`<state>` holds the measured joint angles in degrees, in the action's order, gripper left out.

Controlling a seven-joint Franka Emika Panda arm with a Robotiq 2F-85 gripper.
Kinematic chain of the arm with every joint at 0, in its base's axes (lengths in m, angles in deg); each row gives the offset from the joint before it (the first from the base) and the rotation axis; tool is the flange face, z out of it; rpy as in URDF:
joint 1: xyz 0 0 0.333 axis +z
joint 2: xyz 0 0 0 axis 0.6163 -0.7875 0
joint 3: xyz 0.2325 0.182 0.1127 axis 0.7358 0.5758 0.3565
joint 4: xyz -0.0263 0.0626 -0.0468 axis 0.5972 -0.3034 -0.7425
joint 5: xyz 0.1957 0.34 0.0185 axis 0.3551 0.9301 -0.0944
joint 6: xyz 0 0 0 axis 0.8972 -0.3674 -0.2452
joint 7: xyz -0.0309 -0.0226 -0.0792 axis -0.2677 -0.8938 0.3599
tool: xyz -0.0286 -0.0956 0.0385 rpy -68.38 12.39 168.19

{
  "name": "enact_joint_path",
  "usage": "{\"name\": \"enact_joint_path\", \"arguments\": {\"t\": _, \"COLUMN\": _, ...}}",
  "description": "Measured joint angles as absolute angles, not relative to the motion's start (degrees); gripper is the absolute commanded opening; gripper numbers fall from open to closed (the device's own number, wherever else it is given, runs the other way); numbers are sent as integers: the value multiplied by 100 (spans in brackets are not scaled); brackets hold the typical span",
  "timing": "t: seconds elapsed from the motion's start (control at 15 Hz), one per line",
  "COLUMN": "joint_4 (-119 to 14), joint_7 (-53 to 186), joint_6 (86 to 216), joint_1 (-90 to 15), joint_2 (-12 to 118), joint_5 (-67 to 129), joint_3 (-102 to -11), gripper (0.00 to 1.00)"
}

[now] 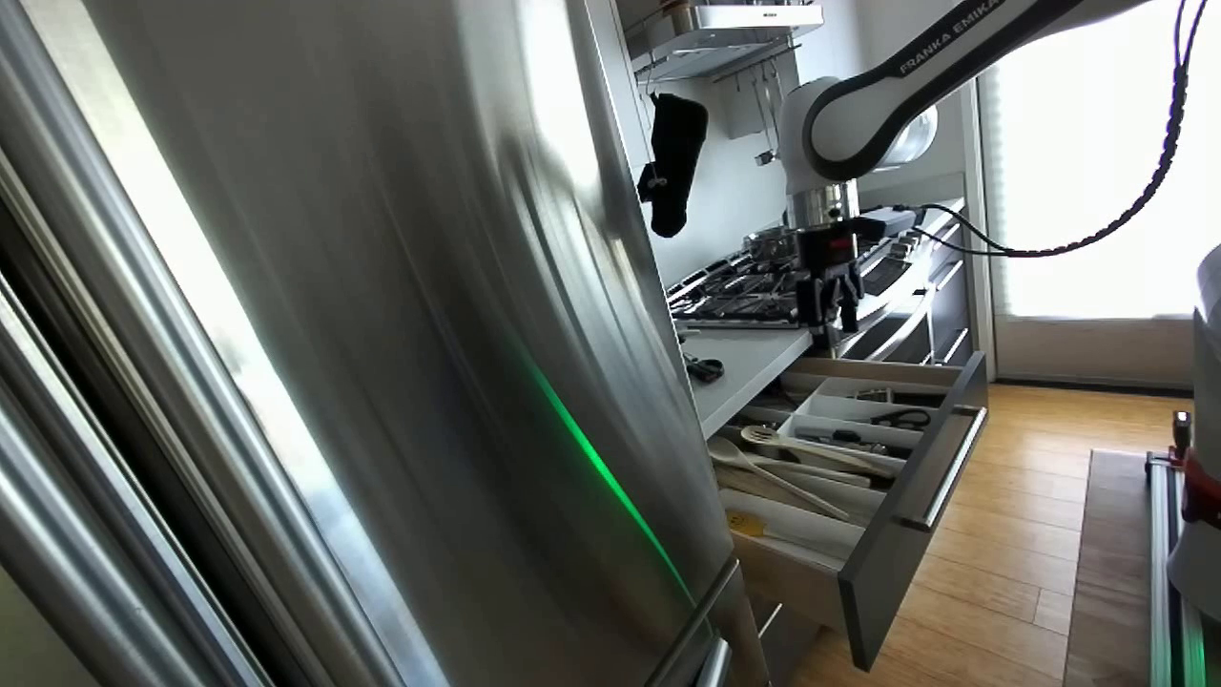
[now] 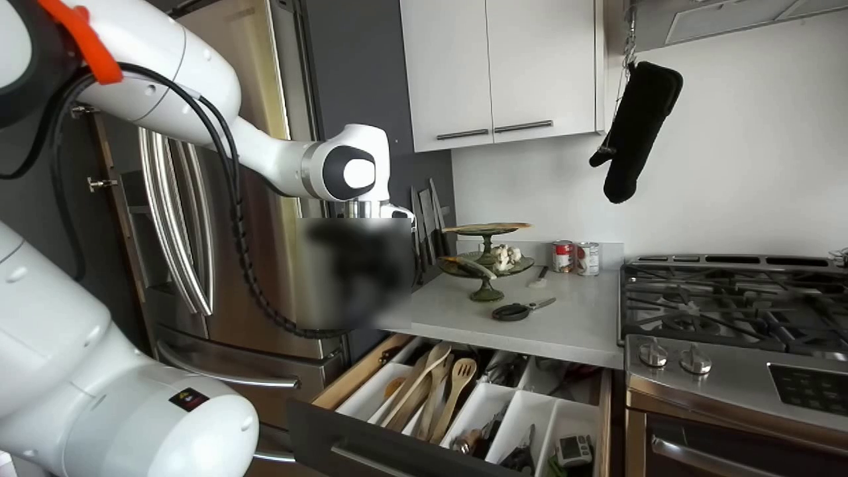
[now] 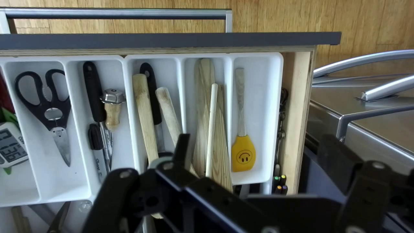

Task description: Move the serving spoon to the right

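Gripper (image 1: 835, 329): in an exterior view, it points down at the end of the white arm (image 1: 863, 134), jaws parted.
Drawer (image 1: 870, 582): pulled out to the right of the steel fridge (image 1: 410, 363).
Plain wooden spoon (image 1: 754, 466): in the drawer, bowl left, handle toward the drawer front.
Slotted wooden spoon (image 1: 806, 448): on the far side of the plain one, turned much the same way; which of the two is the serving spoon, I cannot tell.
Counter (image 2: 583, 315): in an exterior view, it carries scissors (image 2: 520, 310) near, a tiered green stand (image 2: 487, 293) to their left and two cans (image 2: 563, 256) far; the stove (image 2: 735, 364) is at its right.
Slotted wooden spoon: here right of the plain one, both bowls far, both handles near.
Gripper: blurred here, so its jaws cannot be read.
Fingers (image 3: 181, 149): in the wrist view, they stand wide apart, one left, one right.
Yellow spatula (image 3: 243, 155): in the rightmost white compartment (image 3: 260, 106), showing between the fingers.
Wooden handles (image 3: 144, 116): in the two compartments just left of it, partly hidden by a finger.
Drawer scissors (image 3: 55, 124): in a compartment farther left.
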<state>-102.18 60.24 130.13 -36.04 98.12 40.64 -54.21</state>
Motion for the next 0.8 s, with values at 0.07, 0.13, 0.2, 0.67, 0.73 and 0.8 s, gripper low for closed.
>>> {"name": "enact_joint_path", "arguments": {"t": 0.07, "joint_4": -10218, "joint_7": 6024, "joint_6": 13013, "joint_1": -3604, "joint_2": 9812, "joint_5": 4064, "joint_3": -5421, "gripper": 100}}
{"name": "enact_joint_path", "arguments": {"t": 0.13, "joint_4": -10218, "joint_7": 6024, "joint_6": 13013, "joint_1": -3604, "joint_2": 9812, "joint_5": 4064, "joint_3": -5421, "gripper": 100}}
{"name": "enact_joint_path", "arguments": {"t": 0.2, "joint_4": -10218, "joint_7": 6024, "joint_6": 13013, "joint_1": -3604, "joint_2": 9812, "joint_5": 4064, "joint_3": -5421, "gripper": 100}}
{"name": "enact_joint_path", "arguments": {"t": 0.67, "joint_4": -10172, "joint_7": 5861, "joint_6": 13268, "joint_1": -3619, "joint_2": 9715, "joint_5": 4066, "joint_3": -5463, "gripper": 100}}
{"name": "enact_joint_path", "arguments": {"t": 0.73, "joint_4": -10108, "joint_7": 5734, "joint_6": 13437, "joint_1": -3620, "joint_2": 9615, "joint_5": 4069, "joint_3": -5502, "gripper": 100}}
{"name": "enact_joint_path", "arguments": {"t": 0.8, "joint_4": -10020, "joint_7": 5507, "joint_6": 13627, "joint_1": -3608, "joint_2": 9477, "joint_5": 4085, "joint_3": -5555, "gripper": 100}}
